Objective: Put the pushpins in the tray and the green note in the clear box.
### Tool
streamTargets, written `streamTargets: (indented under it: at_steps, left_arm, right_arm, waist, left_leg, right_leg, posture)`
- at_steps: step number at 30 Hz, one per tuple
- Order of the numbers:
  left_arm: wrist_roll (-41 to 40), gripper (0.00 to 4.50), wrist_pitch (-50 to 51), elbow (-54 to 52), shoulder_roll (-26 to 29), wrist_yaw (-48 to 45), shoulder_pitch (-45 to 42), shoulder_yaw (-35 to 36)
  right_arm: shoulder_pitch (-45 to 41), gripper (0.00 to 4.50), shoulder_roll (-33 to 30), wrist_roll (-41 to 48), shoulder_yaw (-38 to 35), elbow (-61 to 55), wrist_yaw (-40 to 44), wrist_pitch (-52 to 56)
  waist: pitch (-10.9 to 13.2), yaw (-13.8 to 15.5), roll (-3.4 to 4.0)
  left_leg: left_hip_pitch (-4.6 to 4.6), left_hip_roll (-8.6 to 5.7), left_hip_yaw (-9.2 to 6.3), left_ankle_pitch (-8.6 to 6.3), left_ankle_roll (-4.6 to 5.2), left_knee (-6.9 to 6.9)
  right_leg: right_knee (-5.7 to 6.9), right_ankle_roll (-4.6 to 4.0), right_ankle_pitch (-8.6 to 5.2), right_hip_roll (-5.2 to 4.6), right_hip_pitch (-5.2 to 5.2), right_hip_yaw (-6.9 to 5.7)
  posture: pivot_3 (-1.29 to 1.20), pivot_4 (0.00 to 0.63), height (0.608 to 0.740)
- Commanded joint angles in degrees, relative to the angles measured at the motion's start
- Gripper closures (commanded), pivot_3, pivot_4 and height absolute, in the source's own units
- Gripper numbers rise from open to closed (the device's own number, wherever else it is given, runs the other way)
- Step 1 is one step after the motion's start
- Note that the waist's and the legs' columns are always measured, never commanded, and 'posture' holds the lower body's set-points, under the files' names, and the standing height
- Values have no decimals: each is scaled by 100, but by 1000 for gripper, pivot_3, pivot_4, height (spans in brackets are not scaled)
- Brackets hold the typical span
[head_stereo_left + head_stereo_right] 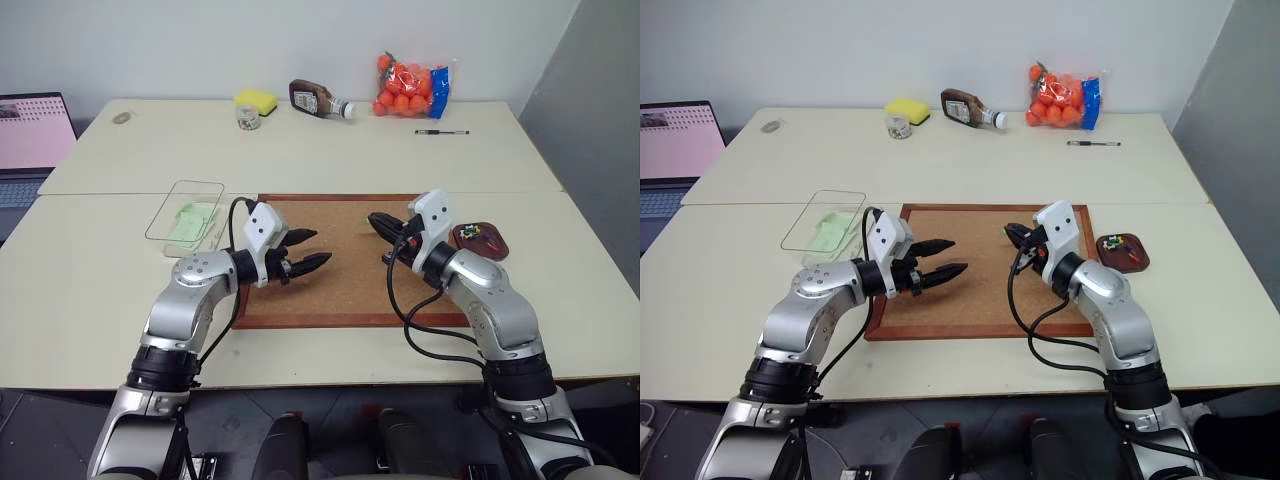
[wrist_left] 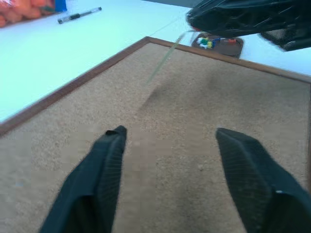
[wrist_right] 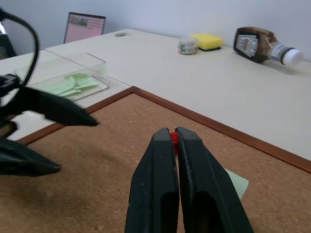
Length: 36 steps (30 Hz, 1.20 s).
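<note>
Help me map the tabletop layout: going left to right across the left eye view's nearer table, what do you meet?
Clear box → left hand → right hand → tray.

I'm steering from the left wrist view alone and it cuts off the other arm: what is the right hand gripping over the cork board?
Observer: The right hand is shut on a red pushpin; the green note seems to hang from it.
Operator: Where is the clear box?
Observer: The clear box sits on the table just off the cork board's left edge, left of the left hand.
Operator: Is it empty?
Observer: No, pale green slips lie inside.
</note>
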Motion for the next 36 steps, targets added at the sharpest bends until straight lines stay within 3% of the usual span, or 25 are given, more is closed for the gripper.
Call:
streamTargets:
  at_steps: [1,14,18,28,36]
  left_arm:
    - [266,427,-673,429,-58,-75,-407,-130]
    - [693,427,-1724,1699,-498,-448,-1097,-583]
    - [752,971,-1840,2032,-638,-428,-1265,-562]
    - [780,3102,-1947,2232,-767,-606,-1294,-549]
    - [726,4492,-1919,2221,-884,-612,-1250,-502]
  right_arm:
    - [-89,4500,-45,337,-64,-484,110,388]
    - [-260,4500,3,976,-200,-954,-34,1277]
    - [-298,4500,13,1082,-234,-981,-97,1369]
    - [-321,4500,31,1216,-240,-1022,-198,1485]
    - [-328,4500,67,1301,-237,-1034,-255,1558]
  waist:
    - [0,3,0]
    - [1,-3,-2]
    - [2,-3,-3]
    - [2,-7,-3]
    - [2,-11,-3]
  left_leg:
    - [0,0,0,0,0,0]
    - [-3,0,-2,0,0,0]
    - [-4,-1,-2,0,0,1]
    - [-4,-1,-3,0,0,0]
    - [-4,-1,-4,0,0,0]
  right_leg:
    - [-1,0,0,0,0,0]
    - [-1,0,0,1,0,-5]
    - [-2,0,0,1,0,-4]
    - [-1,0,0,2,0,-5]
    - [-1,0,0,2,0,-5]
  posture:
    - [0,150,740]
    - [0,150,740]
    - [0,150,740]
    - [0,150,740]
    - [0,150,740]
